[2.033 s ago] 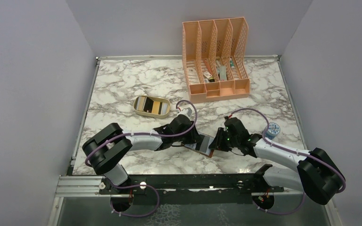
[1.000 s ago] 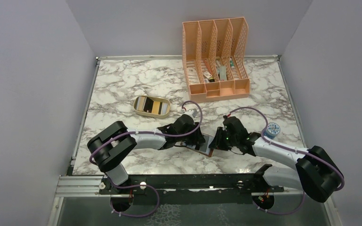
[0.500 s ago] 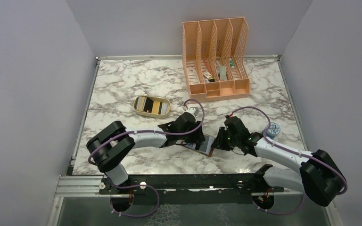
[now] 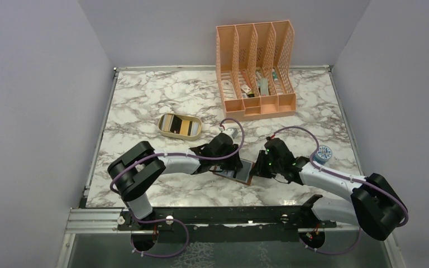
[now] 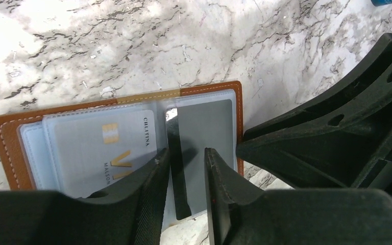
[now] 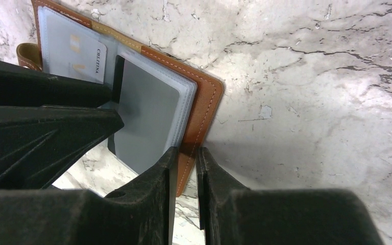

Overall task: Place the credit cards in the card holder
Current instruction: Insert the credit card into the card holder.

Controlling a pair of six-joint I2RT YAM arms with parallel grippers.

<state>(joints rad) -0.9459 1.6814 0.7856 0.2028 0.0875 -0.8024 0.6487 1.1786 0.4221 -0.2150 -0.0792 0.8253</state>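
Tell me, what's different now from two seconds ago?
The left arm shifted slightly right, keeping the left tool over the open wallet. The right tool still pinches the wallet's edge; nothing was let go. Wallet, tray and organiser stayed put.

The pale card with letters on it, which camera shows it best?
The left wrist view: the pale card sits in the open card holder, chip and letters clear. The right wrist view catches only part of it; from the top it is too small to tell.
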